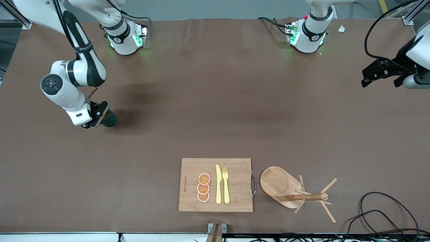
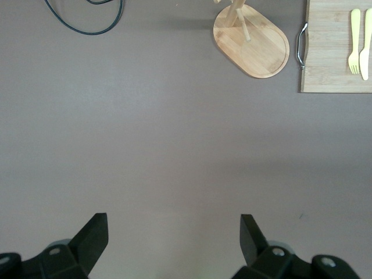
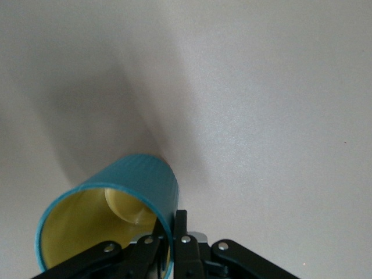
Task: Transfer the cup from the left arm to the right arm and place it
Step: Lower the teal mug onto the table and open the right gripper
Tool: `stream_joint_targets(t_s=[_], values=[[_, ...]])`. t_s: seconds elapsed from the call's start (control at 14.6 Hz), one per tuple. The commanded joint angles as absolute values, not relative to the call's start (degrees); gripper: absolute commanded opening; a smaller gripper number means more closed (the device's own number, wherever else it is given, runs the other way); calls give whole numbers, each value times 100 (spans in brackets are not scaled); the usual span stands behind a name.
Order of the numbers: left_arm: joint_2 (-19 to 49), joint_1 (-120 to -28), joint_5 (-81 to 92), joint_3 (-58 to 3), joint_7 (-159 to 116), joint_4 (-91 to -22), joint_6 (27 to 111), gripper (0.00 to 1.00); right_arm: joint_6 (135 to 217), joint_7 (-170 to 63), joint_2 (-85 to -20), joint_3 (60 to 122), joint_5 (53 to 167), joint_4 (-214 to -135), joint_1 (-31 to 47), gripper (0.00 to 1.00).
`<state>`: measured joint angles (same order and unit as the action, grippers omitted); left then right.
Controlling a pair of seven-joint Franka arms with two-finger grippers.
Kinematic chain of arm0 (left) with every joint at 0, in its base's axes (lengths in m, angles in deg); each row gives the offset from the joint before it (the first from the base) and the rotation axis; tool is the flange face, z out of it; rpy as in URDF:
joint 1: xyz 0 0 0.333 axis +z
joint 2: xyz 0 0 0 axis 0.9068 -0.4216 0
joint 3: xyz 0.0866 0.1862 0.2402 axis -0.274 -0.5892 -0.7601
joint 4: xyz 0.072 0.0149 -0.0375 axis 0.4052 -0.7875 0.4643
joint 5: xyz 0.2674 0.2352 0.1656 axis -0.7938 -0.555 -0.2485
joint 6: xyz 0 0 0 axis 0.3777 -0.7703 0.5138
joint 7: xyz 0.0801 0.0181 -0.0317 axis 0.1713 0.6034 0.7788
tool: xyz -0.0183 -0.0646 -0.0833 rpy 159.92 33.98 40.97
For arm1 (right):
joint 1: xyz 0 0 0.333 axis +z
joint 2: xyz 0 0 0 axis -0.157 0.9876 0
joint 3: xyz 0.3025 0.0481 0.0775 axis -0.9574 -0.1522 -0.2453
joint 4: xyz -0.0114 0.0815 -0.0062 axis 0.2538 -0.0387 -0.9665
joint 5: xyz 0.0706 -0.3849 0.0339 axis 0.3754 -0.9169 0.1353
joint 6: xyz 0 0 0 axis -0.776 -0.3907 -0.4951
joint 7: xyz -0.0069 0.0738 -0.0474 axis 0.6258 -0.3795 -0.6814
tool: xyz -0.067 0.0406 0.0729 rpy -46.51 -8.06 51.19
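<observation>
The cup point(image 1: 110, 118) is dark teal with a yellow inside. It sits low at the table toward the right arm's end. My right gripper point(image 1: 98, 116) is shut on the cup's rim, one finger inside and one outside. In the right wrist view the cup point(image 3: 125, 197) shows its open mouth, with my right gripper point(image 3: 173, 235) pinching its wall. My left gripper point(image 1: 376, 75) is open and empty, held over the table at the left arm's end. In the left wrist view my left gripper point(image 2: 174, 232) frames only bare table.
A bamboo cutting board point(image 1: 235, 191) with orange slices point(image 1: 203, 187), a yellow knife point(image 1: 218, 184) and fork point(image 1: 225, 185) lies near the front edge. A wooden mug tree point(image 1: 292, 190) lies beside it. Black cables point(image 1: 383, 215) coil at the front corner.
</observation>
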<state>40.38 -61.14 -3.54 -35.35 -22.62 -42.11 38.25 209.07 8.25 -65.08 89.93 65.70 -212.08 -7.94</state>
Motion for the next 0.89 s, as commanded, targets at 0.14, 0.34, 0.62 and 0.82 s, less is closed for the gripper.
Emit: stream_joint_targets(t_s=[0.14,0.34,0.62,0.82], values=[[4087,-6084,-409,-3524,-2317,-4260,3856,100,20888,1139,-6516,8878,6869,-21210,-921,100],[4087,-6084,-409,-3524,-2343,-4269,3856,100,20880,1245,-6779,8878,7036,-21193,-921,100],[4070,-6084,-409,-3524,-2326,-4269,3856,100,19707,1430,-6894,8930,7159,-20194,-990,100],[4070,-6084,-409,-3524,-2299,-4269,3856,100,18712,1404,-6886,8948,7765,-19332,-1316,100]])
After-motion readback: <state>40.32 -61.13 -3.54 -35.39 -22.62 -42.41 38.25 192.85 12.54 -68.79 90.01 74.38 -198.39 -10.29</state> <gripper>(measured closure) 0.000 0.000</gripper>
